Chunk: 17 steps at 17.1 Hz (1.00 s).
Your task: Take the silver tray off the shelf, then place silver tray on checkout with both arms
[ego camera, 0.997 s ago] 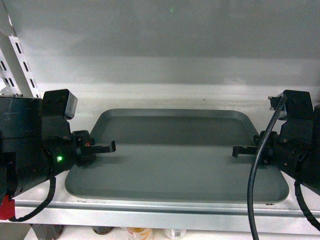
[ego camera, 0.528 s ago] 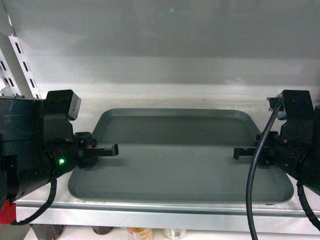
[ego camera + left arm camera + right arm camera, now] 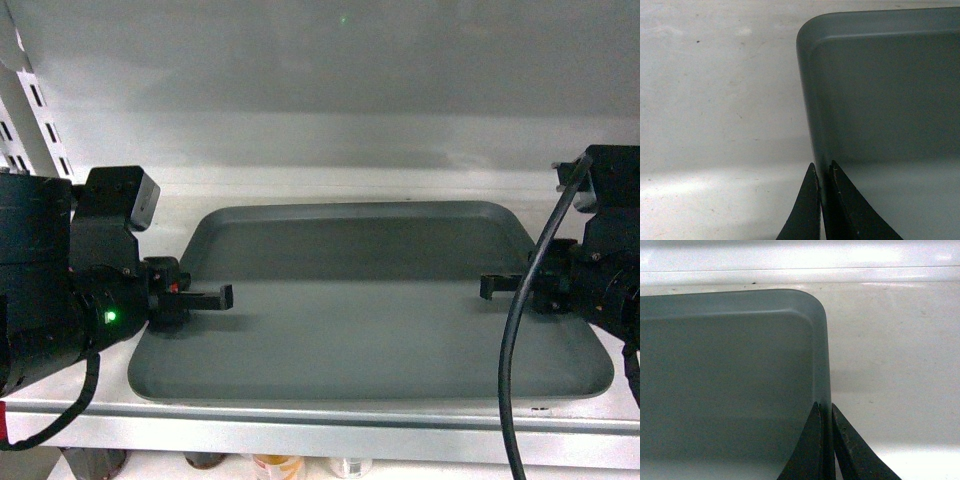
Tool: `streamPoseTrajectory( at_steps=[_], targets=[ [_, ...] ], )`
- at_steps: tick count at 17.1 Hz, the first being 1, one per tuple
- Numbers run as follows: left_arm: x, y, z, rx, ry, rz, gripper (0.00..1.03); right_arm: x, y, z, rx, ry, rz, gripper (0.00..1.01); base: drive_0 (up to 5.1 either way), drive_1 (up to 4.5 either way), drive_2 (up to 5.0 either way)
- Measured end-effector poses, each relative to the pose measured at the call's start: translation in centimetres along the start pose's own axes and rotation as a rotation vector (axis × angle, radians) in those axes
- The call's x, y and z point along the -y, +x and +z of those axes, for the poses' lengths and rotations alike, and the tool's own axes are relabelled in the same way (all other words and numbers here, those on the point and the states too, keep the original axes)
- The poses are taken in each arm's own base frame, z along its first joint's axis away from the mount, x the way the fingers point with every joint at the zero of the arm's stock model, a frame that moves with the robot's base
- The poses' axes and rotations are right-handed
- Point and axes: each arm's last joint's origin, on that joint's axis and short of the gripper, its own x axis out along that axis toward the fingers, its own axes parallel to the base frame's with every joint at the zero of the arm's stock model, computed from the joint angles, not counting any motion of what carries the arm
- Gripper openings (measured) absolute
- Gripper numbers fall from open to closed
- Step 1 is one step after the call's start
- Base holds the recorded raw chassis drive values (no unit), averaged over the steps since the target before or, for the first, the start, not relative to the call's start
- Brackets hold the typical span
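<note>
The silver tray [image 3: 360,310] lies low over the white shelf [image 3: 300,425], seen from the front in the head view. My left gripper [image 3: 215,296] is shut on the tray's left rim, one finger inside and one outside. In the left wrist view the left gripper [image 3: 822,172] pinches the tray [image 3: 880,90] rim over the shelf board [image 3: 715,100]. My right gripper [image 3: 492,287] is shut on the right rim the same way. The right wrist view shows the right gripper [image 3: 824,410] clamping the tray [image 3: 725,365] edge. The checkout is out of view.
A slotted upright [image 3: 30,120] rises at the far left and the pale back panel [image 3: 350,70] closes the shelf behind the tray. Tops of several goods [image 3: 280,466] show below the shelf's front lip. Bare shelf board [image 3: 890,340] lies right of the tray.
The tray, gripped at both side rims, now looks larger and nearer the camera. Its right front corner and my right gripper have shifted right; the left gripper has barely moved.
</note>
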Motion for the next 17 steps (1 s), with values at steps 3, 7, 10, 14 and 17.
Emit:
streamPoseTrajectory(
  at_steps=[3,7,10,14,17],
  targets=[
    [0.9,-2.7,3.6,0.062,0.013,-0.015,0.03,-0.2,-2.4,3.4,0.053,0.005,-0.010,0.03,0.0,0.00,0.0],
    [1.0,-3.1,4.0,0.061,0.014,-0.015,0.03,-0.2,-2.8,3.9,0.060,0.006,-0.008,0.03,0.0,0.00,0.0],
    [1.0,-3.2,4.1,0.059,0.014,-0.014,0.03,-0.2,-3.0,4.2,0.061,0.007,-0.008,0.03,0.0,0.00,0.0],
    [1.0,-3.4,4.3,0.049,0.015,-0.013,0.03,-0.2,-3.1,4.3,0.054,0.006,-0.008,0.03,0.0,0.00,0.0],
    [1.0,-3.5,4.3,-0.006,0.019,-0.016,0.03,-0.2,-3.0,4.5,-0.061,-0.009,-0.012,0.03,0.0,0.00,0.0]
  ],
)
